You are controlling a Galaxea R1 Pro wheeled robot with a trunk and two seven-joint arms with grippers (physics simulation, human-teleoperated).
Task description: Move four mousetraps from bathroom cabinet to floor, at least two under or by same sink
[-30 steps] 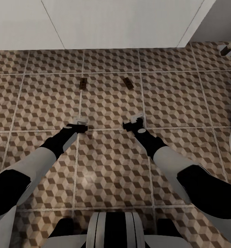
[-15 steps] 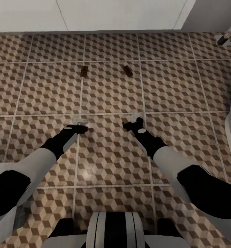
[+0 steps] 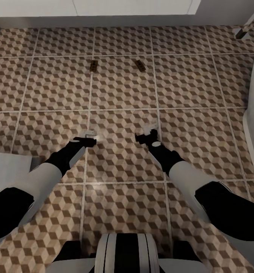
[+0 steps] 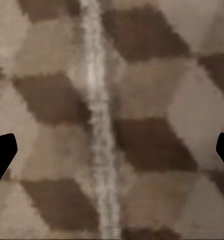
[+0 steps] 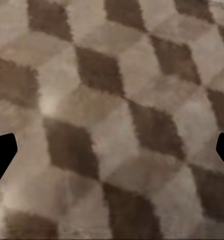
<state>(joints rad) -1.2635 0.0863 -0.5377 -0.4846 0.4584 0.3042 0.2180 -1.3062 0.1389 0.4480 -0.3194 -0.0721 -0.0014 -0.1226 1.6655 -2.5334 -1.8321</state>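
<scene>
Two mousetraps [image 3: 93,65] [image 3: 139,65] lie on the floor [image 3: 203,87], well ahead of your spread-fingered, empty left hand [image 3: 90,133] and right hand [image 3: 146,131]; two remain for you to fetch.

bathroom floor [image 3: 119,87] — brown, beige, white cubes | mousetraps [image 3: 93,65] [image 3: 139,65] — brown

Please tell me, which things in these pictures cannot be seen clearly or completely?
- The two mousetraps on the bathroom floor, head view: too small to show wire or red spot.
- The other two mousetraps: out of frame or hidden, cannot tell.
- White unit, head view: cut off by the top edge.
- Left end effector and right end effector: wrist views show fingertips only at the frame edges, floor between them.
</scene>
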